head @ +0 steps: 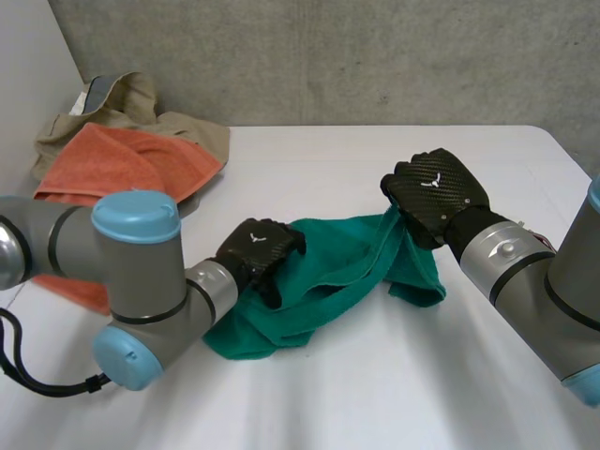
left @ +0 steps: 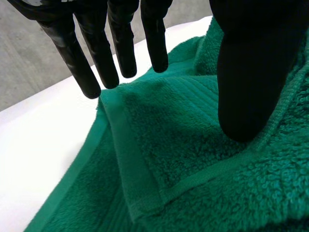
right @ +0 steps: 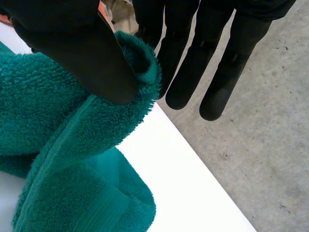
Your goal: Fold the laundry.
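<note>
A green towel (head: 328, 272) lies bunched in the middle of the white table (head: 375, 403). My left hand (head: 258, 248) rests on the towel's left part. In the left wrist view its fingers (left: 96, 53) hang straight just over a folded corner of the towel (left: 193, 159), and its thumb (left: 251, 72) touches the cloth, so this hand is open. My right hand (head: 436, 192) holds the towel's right edge lifted off the table. In the right wrist view the thumb (right: 72, 48) pinches the hem of the towel (right: 48, 121) against a finger.
A pile of laundry sits at the table's back left: an orange towel (head: 122, 159) on a beige garment (head: 131, 103). A grey wall runs behind the table. The grey wall (right: 260, 154) lies beyond the table's edge by my right hand.
</note>
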Robot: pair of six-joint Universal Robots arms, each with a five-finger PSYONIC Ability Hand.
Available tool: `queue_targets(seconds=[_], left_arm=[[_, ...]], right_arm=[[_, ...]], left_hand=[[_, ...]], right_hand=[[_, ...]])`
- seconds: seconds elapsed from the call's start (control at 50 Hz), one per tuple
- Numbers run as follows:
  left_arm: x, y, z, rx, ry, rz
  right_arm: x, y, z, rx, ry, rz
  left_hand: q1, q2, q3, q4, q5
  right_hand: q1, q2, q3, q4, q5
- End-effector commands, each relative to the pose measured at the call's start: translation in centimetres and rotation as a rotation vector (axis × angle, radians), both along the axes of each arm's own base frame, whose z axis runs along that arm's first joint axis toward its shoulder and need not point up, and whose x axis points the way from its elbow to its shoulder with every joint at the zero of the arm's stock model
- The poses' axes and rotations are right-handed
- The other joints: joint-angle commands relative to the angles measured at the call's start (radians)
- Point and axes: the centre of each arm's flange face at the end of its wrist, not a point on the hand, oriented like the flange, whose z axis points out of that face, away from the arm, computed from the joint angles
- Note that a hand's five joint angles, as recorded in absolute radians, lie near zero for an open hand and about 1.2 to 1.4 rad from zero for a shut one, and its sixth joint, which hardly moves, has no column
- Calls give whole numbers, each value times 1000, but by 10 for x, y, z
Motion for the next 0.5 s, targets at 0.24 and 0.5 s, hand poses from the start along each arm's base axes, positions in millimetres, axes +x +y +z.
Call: queue_targets(seconds=[0.24, 0.5], left_arm=[[-17, 4, -17, 8, -10, -39], [12, -25, 93, -279, 128, 216]], right_arm=[[-1, -2, -1, 4, -3, -19], [3, -15, 13, -47, -27, -25]], left_hand=[[904, 904, 903, 901, 900], [904, 904, 903, 901, 900]], right_hand=[[286, 217, 204, 197, 211], [286, 217, 204, 197, 211]])
